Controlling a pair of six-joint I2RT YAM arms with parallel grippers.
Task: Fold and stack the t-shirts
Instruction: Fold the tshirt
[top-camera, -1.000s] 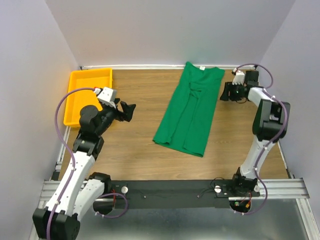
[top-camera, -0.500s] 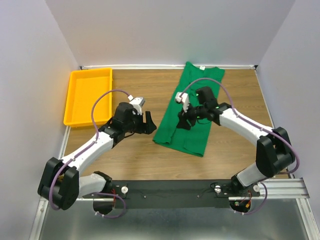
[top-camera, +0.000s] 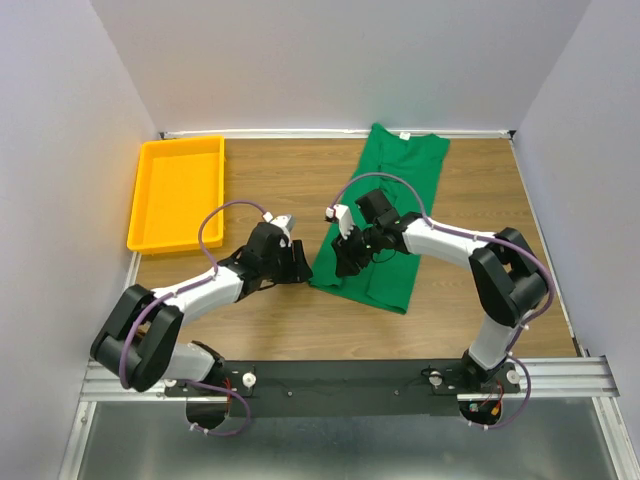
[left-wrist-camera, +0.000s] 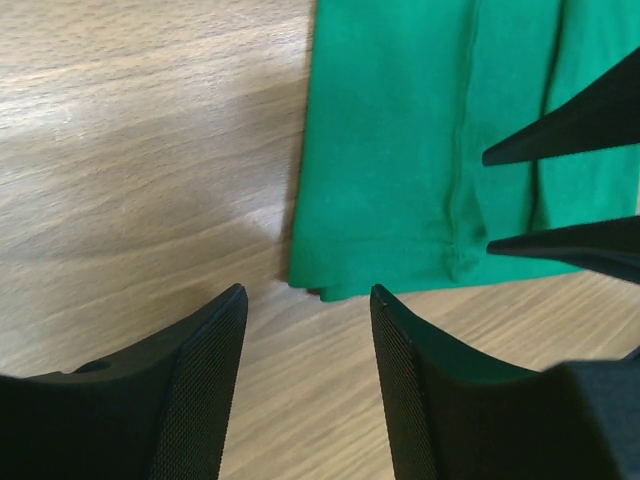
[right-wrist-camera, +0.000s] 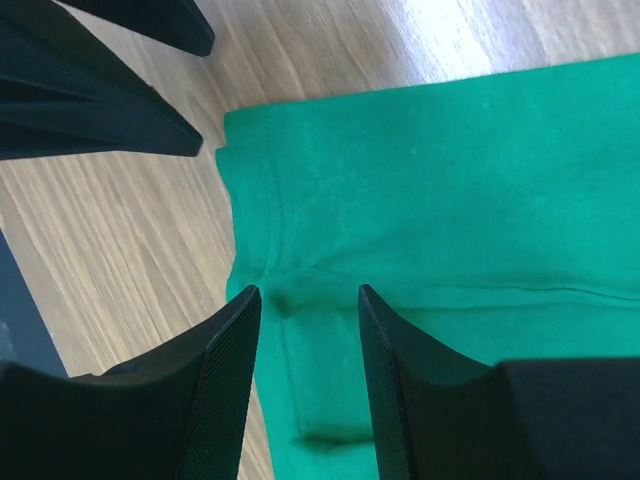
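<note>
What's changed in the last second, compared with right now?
Both arms swung inward: the left gripper from beside the yellow tray, the right gripper from the far right, meeting at the near-left hem corner of the green t-shirt. Both are open, gripping nothing. The t-shirt and tray have not moved.

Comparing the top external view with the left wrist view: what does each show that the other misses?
Only the top external view shows the yellow tray at the far left and the far collar end of the green t-shirt, with its white neck tag. Only the left wrist view shows the stitched hem at the shirt's near corner and the textured pads of the left end effector, open just short of that corner. Both show the green t-shirt on the wooden table, with the right end effector at its near end.
</note>
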